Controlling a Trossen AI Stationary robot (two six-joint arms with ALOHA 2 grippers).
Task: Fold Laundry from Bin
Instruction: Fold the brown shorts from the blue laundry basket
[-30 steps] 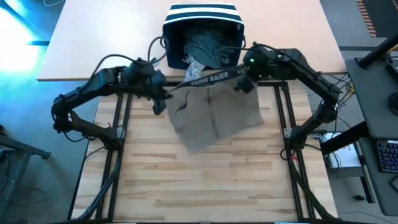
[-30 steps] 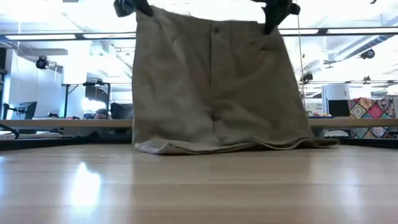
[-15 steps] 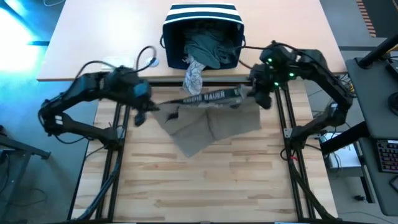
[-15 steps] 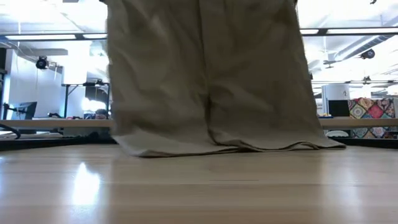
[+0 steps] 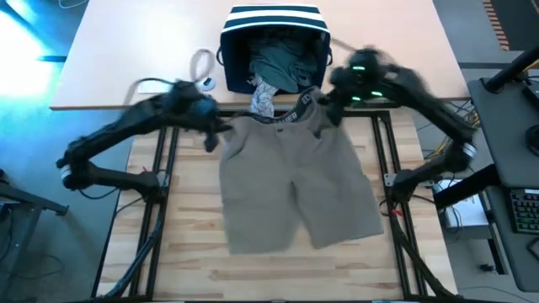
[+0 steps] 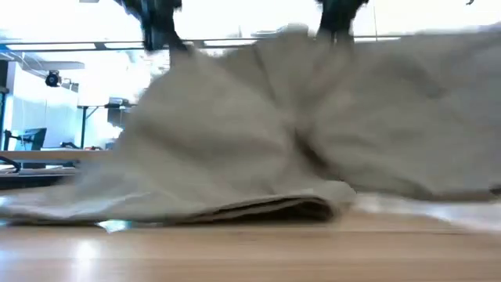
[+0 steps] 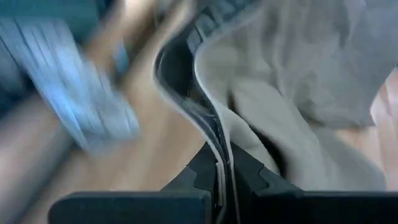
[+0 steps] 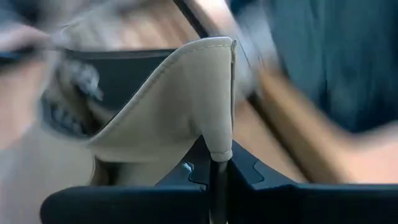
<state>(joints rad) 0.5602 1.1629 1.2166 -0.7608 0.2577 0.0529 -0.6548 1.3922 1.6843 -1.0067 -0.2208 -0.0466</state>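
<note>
Tan shorts (image 5: 295,185) lie spread over the wooden table, the two legs (image 5: 261,236) flat and pointing toward the near edge. The waistband (image 5: 286,116), with its dark printed lining showing, is raised at the far side. My left gripper (image 5: 210,137) is shut on the waistband's left end and my right gripper (image 5: 330,114) on its right end. Just beyond stands the bin (image 5: 274,38), tipped with its mouth toward the shorts. Dark garments lie inside it, and a grey-white patterned one (image 5: 263,99) spills out. My left gripper pinches the waistband's edge (image 7: 217,146) at the shorts' left end between its two fingers, slanting down from the table's left. The band is held off the table while the legs lie on it. My right gripper pinches the waistband's right-hand corner (image 8: 214,134) between its two fingers, slanting down from the right. The cloth folds over above the fingertips, and the rest of the shorts runs down onto the table.
A black frame (image 5: 160,168) runs along both sides of the wooden table. A loop of my left arm's dark cable shows left of the bin. Bare tabletop (image 5: 278,273) shows near the front edge, beyond the legs' hems.
Both grippers have swung toward the near edge, then back toward the bin, sinking. The shorts hung with their hems bunched on the table. Now they are flung out, the legs spread flat toward the near edge, with the waistband still in both grippers.
</note>
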